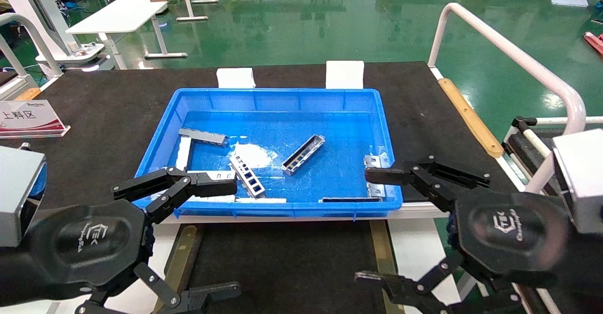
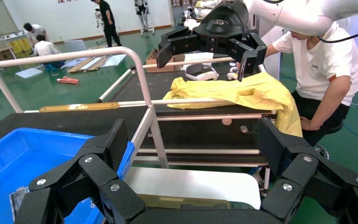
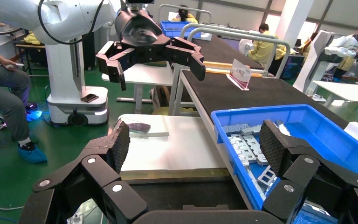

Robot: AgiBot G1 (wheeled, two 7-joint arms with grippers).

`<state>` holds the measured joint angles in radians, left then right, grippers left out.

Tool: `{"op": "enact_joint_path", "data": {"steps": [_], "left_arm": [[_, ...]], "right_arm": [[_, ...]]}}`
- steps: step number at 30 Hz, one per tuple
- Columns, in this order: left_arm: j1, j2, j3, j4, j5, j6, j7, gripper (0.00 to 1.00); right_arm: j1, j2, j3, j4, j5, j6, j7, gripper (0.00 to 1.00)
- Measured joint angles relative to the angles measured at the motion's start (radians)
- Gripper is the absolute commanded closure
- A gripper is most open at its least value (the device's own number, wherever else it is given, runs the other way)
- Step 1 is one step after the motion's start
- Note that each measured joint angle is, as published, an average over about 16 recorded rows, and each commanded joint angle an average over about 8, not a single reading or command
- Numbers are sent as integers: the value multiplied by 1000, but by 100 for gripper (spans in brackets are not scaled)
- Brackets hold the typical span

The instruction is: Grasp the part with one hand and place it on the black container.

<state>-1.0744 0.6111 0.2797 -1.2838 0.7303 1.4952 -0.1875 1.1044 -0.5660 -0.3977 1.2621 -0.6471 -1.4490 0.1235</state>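
Note:
The part (image 1: 304, 154), a slim silver-grey channel strip with a dark hollow, lies at a slant on the floor of the blue crate (image 1: 165, 130), right of centre. The black container (image 1: 282, 267) sits in front of the crate, with olive-brass rails (image 1: 181, 257) along its sides. My left gripper (image 1: 235, 236) hovers open and empty over the container's left side. My right gripper (image 1: 362, 226) hovers open and empty over its right side. Both are well short of the part. In the wrist views, my left gripper (image 2: 193, 144) and my right gripper (image 3: 193, 144) hold nothing between their pads.
Other metal pieces lie in the crate: a strip with square windows (image 1: 247, 176), a grey piece (image 1: 203, 136) and bracket plates (image 1: 377, 163). A sign (image 1: 28, 118) stands at the table's left. A white tube railing (image 1: 509, 54) runs along the right. A person (image 2: 326, 65) sits beyond it.

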Motion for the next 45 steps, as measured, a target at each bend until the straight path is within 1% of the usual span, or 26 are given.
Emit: {"op": "enact_joint_path", "data": {"steps": [33, 39, 45], "left_arm": [[-1, 3, 1, 1, 4, -5, 1, 0], [-8, 24, 11, 5, 31, -36, 4, 0], [-37, 79, 40, 29, 103, -100, 13, 0]], "right_arm": [[0, 0, 0, 0, 0, 0, 0, 0], [0, 0, 0, 0, 0, 0, 0, 0], [0, 0, 0, 0, 0, 0, 0, 0]]}}
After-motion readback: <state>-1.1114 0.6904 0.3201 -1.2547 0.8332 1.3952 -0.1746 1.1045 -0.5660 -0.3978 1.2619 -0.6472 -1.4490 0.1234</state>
